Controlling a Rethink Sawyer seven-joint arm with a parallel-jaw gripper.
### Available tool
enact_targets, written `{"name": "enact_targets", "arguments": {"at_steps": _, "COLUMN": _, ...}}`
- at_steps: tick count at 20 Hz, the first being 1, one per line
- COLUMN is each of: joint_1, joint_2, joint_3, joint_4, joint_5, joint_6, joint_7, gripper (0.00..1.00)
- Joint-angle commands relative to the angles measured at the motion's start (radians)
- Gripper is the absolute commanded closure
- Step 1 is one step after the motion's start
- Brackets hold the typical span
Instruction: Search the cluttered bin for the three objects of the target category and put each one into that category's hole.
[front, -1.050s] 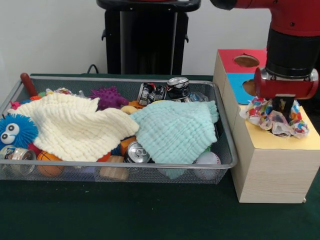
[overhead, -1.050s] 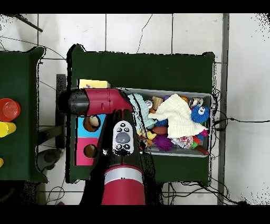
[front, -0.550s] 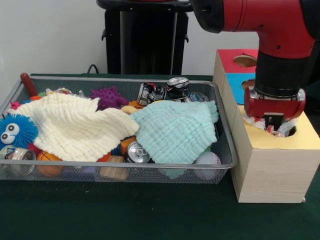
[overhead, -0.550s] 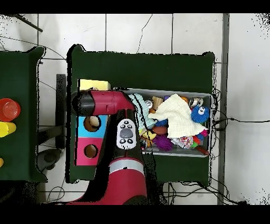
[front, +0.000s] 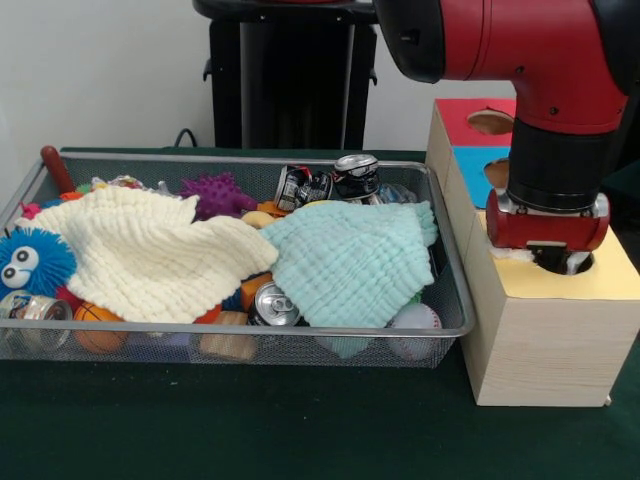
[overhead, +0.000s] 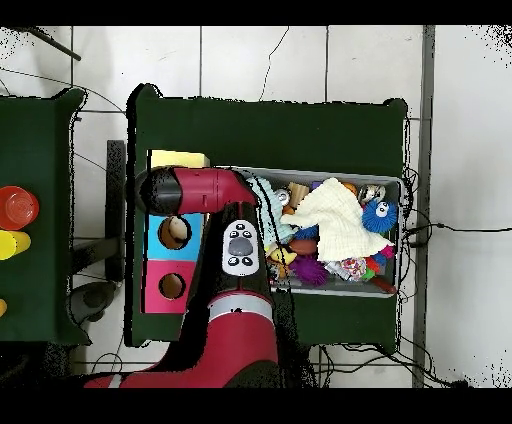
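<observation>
The hole in the yellow panel (front: 615, 275) of the wooden sorting box (front: 545, 350) is where the action sits: the robot's hand (front: 553, 263) is sunk into it, and only a scrap of white crinkled material (front: 505, 256) shows at the rim beside the red wrist collar (front: 547, 228). Whether the hand is spread or closed around anything cannot be told, since its tips are down inside the opening. Behind the yellow panel lie a blue panel (front: 478, 160) and a red panel (front: 470, 115), each with its own round hole.

Just beside the box stands the wire-mesh bin (front: 230, 345), piled with clutter. A cream knitted cloth (front: 150, 255) and a pale mint knitted cloth (front: 350, 260) cover much of it. Around them show a blue fuzzy toy with googly eyes (front: 30, 262), a purple spiky ball (front: 215, 193), crushed drink cans (front: 330, 182), a silver can top (front: 272, 305), a small orange basketball (front: 95, 318) and a white baseball (front: 415, 320).

Everything rests on a desk covered in dark green cloth (front: 250, 420). In the front view a pale wall (front: 100, 70) rises behind. From overhead, the desk (overhead: 280, 125) stands on a floor of white tiles (overhead: 300, 60), with cables trailing across it, and the red arm (overhead: 205, 190) reaches over the box.
</observation>
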Motion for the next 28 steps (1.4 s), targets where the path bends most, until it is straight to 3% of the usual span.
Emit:
{"name": "enact_targets", "arguments": {"at_steps": 1, "joint_1": -0.049, "joint_2": -0.015, "joint_3": 0.043, "joint_4": 0.132, "joint_5": -0.041, "joint_6": 0.032, "joint_7": 0.049, "gripper": 1.0}}
{"name": "enact_targets", "arguments": {"at_steps": 6, "joint_1": -0.044, "joint_2": -0.158, "joint_3": 0.055, "joint_4": 0.212, "joint_5": -0.018, "joint_6": 0.066, "joint_7": 0.05, "gripper": 1.0}}
{"name": "enact_targets", "arguments": {"at_steps": 14, "joint_1": -0.021, "joint_2": -0.26, "joint_3": 0.04, "joint_4": 0.216, "joint_5": 0.001, "joint_6": 0.14, "joint_7": 0.07, "gripper": 1.0}}
{"name": "enact_targets", "arguments": {"at_steps": 22, "joint_1": -0.026, "joint_2": -0.276, "joint_3": 0.044, "joint_4": 0.227, "joint_5": -0.004, "joint_6": 0.156, "joint_7": 0.071, "gripper": 1.0}}
{"name": "enact_targets", "arguments": {"at_steps": 28, "joint_1": -0.051, "joint_2": -0.27, "joint_3": 0.078, "joint_4": 0.253, "joint_5": 0.009, "joint_6": 0.246, "joint_7": 0.034, "gripper": 1.0}}
